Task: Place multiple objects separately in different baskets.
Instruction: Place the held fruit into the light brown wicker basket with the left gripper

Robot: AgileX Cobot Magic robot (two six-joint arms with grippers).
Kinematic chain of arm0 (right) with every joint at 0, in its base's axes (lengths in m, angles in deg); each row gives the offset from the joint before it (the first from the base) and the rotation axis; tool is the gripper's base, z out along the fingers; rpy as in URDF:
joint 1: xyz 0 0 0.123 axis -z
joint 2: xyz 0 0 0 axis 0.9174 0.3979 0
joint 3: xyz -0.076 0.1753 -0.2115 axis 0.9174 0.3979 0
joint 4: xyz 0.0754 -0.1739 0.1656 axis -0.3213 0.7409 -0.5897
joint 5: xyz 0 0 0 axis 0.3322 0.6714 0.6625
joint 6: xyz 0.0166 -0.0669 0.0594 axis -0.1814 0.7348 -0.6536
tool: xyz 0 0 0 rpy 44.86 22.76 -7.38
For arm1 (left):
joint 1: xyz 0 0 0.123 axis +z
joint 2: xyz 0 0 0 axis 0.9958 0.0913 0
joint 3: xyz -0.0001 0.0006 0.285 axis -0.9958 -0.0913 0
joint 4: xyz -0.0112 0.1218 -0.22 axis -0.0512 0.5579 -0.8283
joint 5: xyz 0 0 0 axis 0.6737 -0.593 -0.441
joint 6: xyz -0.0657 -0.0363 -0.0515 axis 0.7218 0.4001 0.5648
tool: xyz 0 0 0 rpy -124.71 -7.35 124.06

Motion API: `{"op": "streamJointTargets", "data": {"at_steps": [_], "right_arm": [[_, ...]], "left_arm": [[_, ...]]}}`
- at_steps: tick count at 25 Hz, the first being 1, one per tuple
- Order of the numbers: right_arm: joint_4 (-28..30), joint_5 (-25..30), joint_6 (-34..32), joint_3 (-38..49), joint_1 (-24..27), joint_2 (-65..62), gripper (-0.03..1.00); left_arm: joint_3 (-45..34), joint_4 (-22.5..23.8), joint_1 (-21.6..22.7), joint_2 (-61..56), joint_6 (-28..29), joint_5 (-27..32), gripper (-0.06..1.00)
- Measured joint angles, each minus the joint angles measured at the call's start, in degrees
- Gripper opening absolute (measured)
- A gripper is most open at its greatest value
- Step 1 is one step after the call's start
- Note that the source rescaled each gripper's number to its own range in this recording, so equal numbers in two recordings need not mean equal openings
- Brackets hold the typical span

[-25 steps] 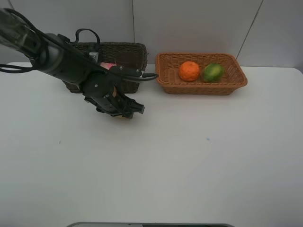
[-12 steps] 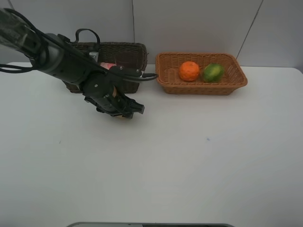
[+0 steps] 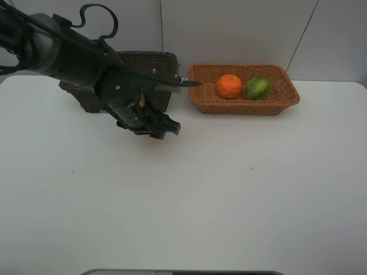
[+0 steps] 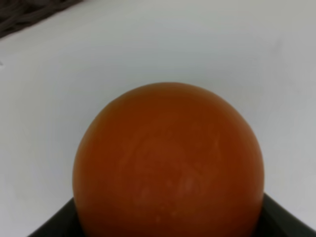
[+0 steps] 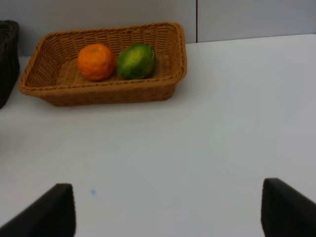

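Tangerine [image 3: 229, 86] beside green fruit [image 3: 258, 87] in tan basket [image 3: 287, 103], peach-like fruit [image 4: 168, 163] clawed.

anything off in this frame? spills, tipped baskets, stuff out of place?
Nothing stands out. The orange-tan basket sits flat, holding the tangerine and the green fruit side by side. The dark brown basket is upright. The left gripper holds a red-orange fruit over bare table.

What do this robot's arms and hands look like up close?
The left arm is a chunky, rounded black body with a slight sheen, and thin black cables loop above it. Its left hand is black too, blocky and angular. Of the right hand, only two dark, flat fingertips show.
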Motion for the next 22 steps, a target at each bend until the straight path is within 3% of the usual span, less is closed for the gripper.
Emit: {"op": "streamJointTargets", "data": {"at_steps": [6, 10, 15, 22], "right_arm": [[0.0, 0.0, 0.0, 0.0, 0.0, 0.0, 0.75], [0.0, 0.0, 0.0, 0.0, 0.0, 0.0, 0.75], [-0.1, 0.0, 0.0, 0.0, 0.0, 0.0, 0.75], [-0.1, 0.0, 0.0, 0.0, 0.0, 0.0, 0.75]], "left_arm": [[8.2, -7.7, -2.4, 0.0, -18.2, 9.2, 0.69], [16.4, -12.4, -2.6, 1.9, -26.3, 13.7, 0.69], [29.7, -15.6, -2.6, 7.7, -31.4, 18.8, 0.69], [48.0, -17.2, -2.6, 17.9, -32.6, 21.6, 0.69]]}}
